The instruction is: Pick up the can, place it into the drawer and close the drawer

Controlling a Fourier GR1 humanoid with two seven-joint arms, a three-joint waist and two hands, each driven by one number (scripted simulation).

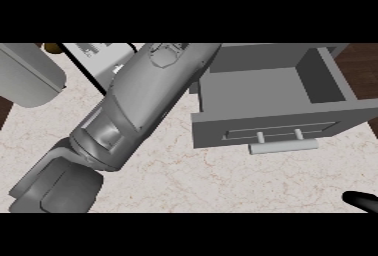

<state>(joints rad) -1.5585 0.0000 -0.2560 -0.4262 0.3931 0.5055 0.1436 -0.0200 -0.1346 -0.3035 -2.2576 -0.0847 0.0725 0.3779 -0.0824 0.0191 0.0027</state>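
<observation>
Open grey box-shaped drawer [266,90] at two o'clock holds no visible can; right robot hand [362,201] state indeterminate; closing remains.

Open drawer [266,92]: at 2 o'clock, interior bare, open from above; front panel and handle [284,145] jut over the counter.
Marble counter [221,185]: bare stretch from 4 to 6 o'clock.
Left forearm [140,95]: lies diagonally from 7 to 12 o'clock, blocking the middle.
Grey rounded appliance [29,75]: fills the corner at 10 o'clock.
Right hand [363,201]: at 4 o'clock edge.
</observation>
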